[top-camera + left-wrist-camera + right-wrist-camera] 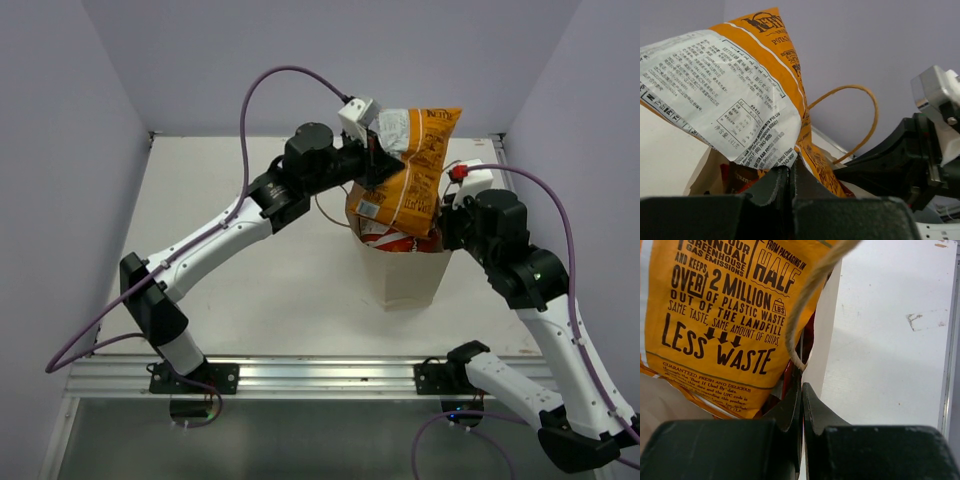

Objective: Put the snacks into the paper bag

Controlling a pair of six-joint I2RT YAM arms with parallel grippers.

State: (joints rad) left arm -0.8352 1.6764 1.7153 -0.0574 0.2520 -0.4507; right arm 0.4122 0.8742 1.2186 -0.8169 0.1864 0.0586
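Two arms (pixel 215 238) (pixel 558 318), one bag (pixel 405 282), orange packet (pixel 418 160), red packet (pixel 386 238).

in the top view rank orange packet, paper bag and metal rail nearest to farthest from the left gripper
1. orange packet, pinched in the left gripper
2. paper bag, just below it
3. metal rail, at the near table edge

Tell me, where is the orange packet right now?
Top view, right of centre: the orange packet sticks up from the mouth of the paper bag, pinched by the left gripper.
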